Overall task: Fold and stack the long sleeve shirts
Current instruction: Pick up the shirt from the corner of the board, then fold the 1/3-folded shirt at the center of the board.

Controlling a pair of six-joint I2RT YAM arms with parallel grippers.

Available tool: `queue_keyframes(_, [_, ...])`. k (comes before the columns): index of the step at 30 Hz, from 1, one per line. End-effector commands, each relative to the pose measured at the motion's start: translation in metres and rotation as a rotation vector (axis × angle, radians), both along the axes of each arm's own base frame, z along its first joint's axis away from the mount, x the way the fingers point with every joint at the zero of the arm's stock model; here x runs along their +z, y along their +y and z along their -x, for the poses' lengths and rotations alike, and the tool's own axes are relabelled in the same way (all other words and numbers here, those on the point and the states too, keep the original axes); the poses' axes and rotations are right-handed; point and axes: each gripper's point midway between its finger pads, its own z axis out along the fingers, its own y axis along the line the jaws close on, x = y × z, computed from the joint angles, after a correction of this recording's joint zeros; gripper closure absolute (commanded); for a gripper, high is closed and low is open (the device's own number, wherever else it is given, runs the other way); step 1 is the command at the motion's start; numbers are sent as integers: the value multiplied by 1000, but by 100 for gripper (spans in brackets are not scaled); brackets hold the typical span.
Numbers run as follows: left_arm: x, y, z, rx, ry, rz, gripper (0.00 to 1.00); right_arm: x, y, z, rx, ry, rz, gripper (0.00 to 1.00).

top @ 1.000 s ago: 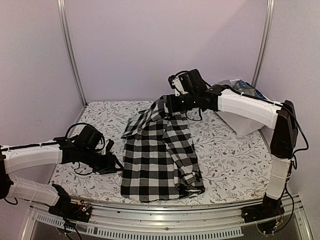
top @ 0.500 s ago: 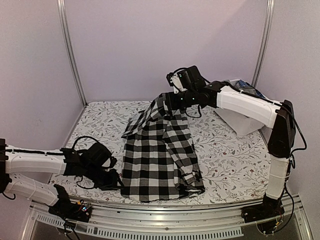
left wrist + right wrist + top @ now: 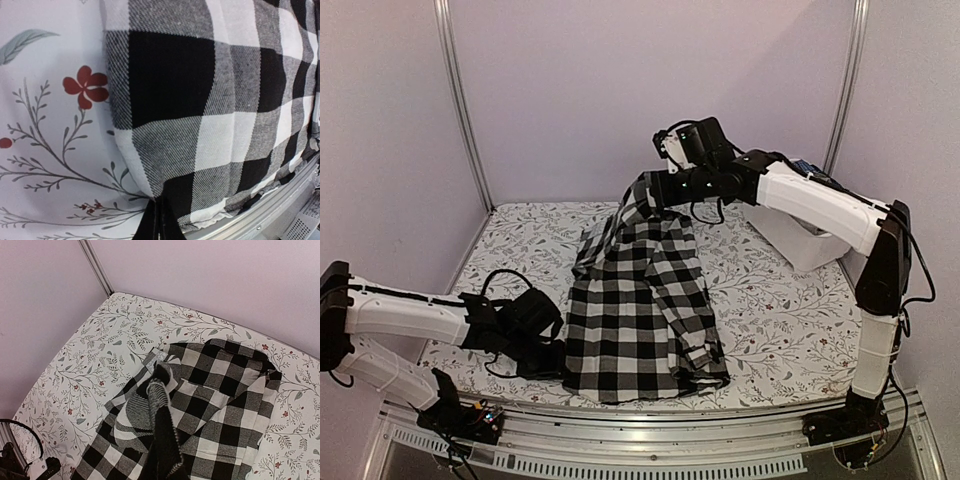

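A black-and-white checked long sleeve shirt [image 3: 640, 305] lies down the middle of the flowered table, its far end pulled up off the surface. My right gripper [image 3: 657, 190] is shut on that raised end; in the right wrist view the cloth [image 3: 220, 405] drapes over the right gripper [image 3: 161, 390] and hides its fingers. My left gripper [image 3: 558, 357] sits low at the shirt's near-left corner, shut on the hem. In the left wrist view the dark fingertips [image 3: 150, 225] of the left gripper [image 3: 157, 220] pinch the edge of the checked cloth [image 3: 200, 100].
A white bin [image 3: 802, 245] stands at the back right, with grey and blue patterned cloth [image 3: 810, 172] on top. The metal front rail [image 3: 650, 420] runs just below the shirt's hem. Walls and corner posts [image 3: 460, 110] close in the table.
My left gripper has moved down and toward the front edge to the shirt's near-left corner and shut on the hem. The right gripper has drawn the raised end slightly up.
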Motion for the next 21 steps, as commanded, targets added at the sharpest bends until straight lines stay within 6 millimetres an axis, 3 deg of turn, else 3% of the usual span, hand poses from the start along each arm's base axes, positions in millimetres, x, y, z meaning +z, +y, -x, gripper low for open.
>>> queue_keyframes(1, [19,-14,-9,-25,-52,19,100,26,-6,-9,-31,-79,23,100])
queue_keyframes(11, [65,-62,-13,-220,-84,89,100,69,-50,-34,-152,-242,149,100])
queue_keyframes(21, [85,-111,-5,-426,-63,162,100,56,-105,-38,-277,-226,262,100])
